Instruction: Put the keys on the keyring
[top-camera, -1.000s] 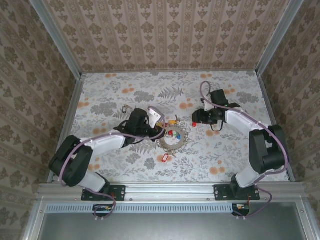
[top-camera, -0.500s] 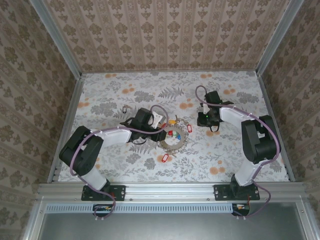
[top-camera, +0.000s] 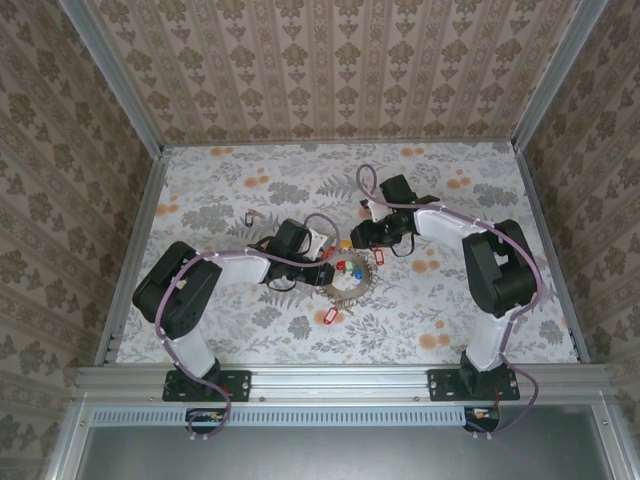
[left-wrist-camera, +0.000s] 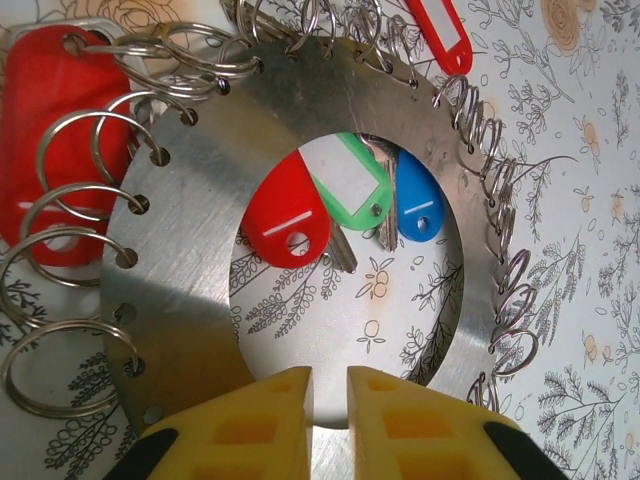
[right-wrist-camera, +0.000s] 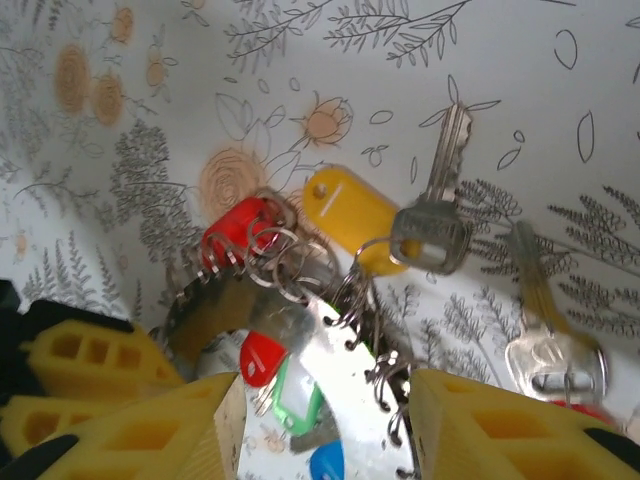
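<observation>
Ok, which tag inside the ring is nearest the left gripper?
The red tag, leftmost of three: its holed end comes closest to the left gripper. Green tag and blue tag lie farther.

Floral table (top-camera: 450, 300): keyring (top-camera: 340, 293) at centre; red-tagged key (top-camera: 327, 315) nearer front edge, apart from ring.

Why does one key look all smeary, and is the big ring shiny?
Right wrist view: the lower-right key is smeared with blur; the upper key by the yellow tag is sharper. Left wrist view: the keyring is crisp with a soft grey sheen, no harsh glare. Top view: even light, faint shadows.
</observation>
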